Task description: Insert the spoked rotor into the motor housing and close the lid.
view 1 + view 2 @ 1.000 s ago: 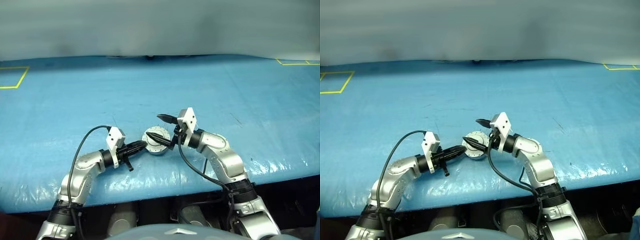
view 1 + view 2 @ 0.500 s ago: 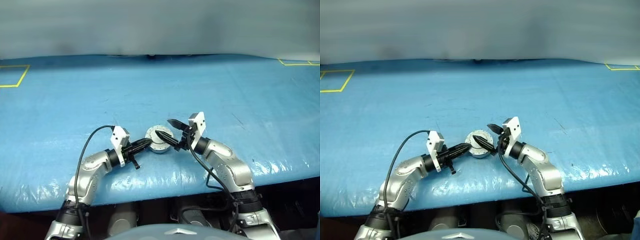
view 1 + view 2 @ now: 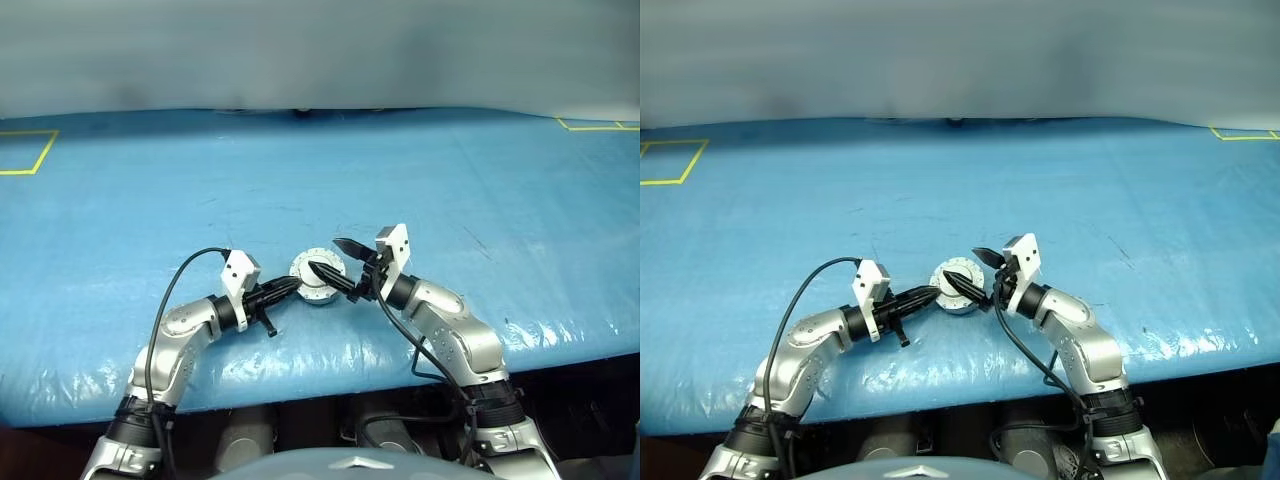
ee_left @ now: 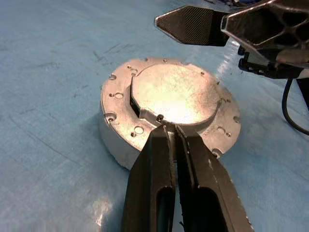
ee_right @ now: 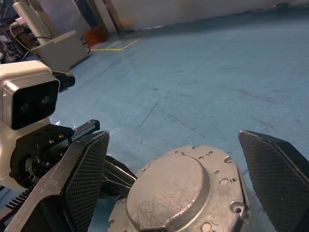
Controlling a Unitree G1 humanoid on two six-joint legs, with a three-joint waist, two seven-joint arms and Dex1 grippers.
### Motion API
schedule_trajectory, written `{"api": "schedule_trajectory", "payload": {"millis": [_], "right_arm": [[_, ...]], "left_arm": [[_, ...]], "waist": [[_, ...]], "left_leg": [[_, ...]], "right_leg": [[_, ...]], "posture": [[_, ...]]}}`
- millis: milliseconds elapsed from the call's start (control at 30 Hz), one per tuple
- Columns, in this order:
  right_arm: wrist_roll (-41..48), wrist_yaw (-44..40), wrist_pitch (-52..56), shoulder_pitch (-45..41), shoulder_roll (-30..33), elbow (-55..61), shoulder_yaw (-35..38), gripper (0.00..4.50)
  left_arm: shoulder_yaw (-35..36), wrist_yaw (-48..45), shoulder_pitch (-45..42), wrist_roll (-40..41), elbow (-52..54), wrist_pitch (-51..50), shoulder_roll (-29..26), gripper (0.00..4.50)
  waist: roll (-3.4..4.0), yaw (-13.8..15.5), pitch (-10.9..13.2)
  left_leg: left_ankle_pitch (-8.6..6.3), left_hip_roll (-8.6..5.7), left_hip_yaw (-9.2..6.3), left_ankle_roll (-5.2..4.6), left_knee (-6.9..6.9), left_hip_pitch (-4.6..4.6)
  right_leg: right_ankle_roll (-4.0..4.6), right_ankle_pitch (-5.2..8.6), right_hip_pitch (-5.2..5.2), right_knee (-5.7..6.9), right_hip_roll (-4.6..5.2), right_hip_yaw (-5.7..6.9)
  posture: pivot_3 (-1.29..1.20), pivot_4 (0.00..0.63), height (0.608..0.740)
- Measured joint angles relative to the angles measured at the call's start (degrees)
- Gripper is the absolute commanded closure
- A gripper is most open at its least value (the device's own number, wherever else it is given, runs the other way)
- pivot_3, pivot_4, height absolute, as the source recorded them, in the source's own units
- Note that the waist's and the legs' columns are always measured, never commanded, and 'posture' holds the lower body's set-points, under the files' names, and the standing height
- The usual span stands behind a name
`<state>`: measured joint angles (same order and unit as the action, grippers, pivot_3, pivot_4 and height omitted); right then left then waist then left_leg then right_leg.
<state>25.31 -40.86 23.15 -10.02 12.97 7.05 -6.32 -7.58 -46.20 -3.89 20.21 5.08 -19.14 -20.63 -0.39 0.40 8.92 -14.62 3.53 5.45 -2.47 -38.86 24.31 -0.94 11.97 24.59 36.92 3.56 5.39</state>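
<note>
A: What is seen from the head views?
B: A blue-covered tabletop [image 3: 420,180] is seen, with the motor housing [image 3: 314,279] set near its front edge and the lid [image 3: 315,268] seated on top, plain grey face up. The left tool [image 3: 292,284] is brought in from the left, tips at the housing's rim. The right tool [image 3: 329,257] is held from the right, one finger over the lid, the other raised behind it. Yellow tape marks [image 3: 25,152] are seen at the far corners.

A: And from the left wrist?
B: The left tool [image 4: 171,129] is seen fully closed on nothing, its tips laid against the raised edge of the lid [image 4: 174,94]. The housing [image 4: 118,135] is shown as a silver cup with small holes around its flange. A finger of the right tool is seen above the far side.

A: From the right wrist?
B: The right tool [image 5: 174,145] is spread wide, empty, with a finger to each side of the housing [image 5: 227,193]. The lid [image 5: 166,191] lies between them, apart from both fingers. The spoked rotor cannot be made out.
</note>
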Motion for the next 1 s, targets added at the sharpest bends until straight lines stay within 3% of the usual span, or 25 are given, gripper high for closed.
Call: {"api": "schedule_trajectory", "payload": {"millis": [400,533,700,1000], "right_arm": [[1.3,0.8,0.3,0.1,-1.1,0.0,0.5,0.02],[5.1,8.1,6.7,0.0,-4.3,-0.2,5.6,0.02],[11.9,12.7,15.0,1.1,-5.3,1.0,10.8,0.02],[31.8,19.7,30.0,7.0,-8.2,4.9,18.8,0.02]], "left_arm": [[-0.3,0.2,-0.2,-0.1,-0.1,0.7,0.1,4.27],[-0.5,0.2,-0.1,-0.1,-0.1,1.0,0.1,4.27],[-0.7,0.2,0.0,-0.2,-0.1,1.3,0.1,4.27],[-0.9,0.2,0.4,-1.3,-0.1,2.2,0.1,4.27]], "waist": [[0.01,0.3,0.0],[0.02,0.3,0.0],[0.06,0.3,0.0],[0.25,0.3,-0.2]], "left_leg": [[-0.01,0.00,0.00,-0.03,-0.09,0.00],[-0.01,0.00,0.01,-0.03,-0.10,0.01],[-0.03,-0.01,0.01,-0.05,-0.09,0.01],[-0.04,0.00,0.02,-0.08,-0.16,0.01]], "right_leg": [[-0.01,-0.01,-0.03,0.02,0.00,-0.01],[-0.05,-0.05,-0.03,0.03,0.01,-0.01],[-0.09,-0.08,-0.04,0.03,0.01,-0.02],[0.03,-0.01,-0.04,0.02,0.01,-0.06]], "posture": [[0.00,0.150,0.740],[0.00,0.150,0.740],[0.00,0.150,0.740],[0.00,0.150,0.740]]}}
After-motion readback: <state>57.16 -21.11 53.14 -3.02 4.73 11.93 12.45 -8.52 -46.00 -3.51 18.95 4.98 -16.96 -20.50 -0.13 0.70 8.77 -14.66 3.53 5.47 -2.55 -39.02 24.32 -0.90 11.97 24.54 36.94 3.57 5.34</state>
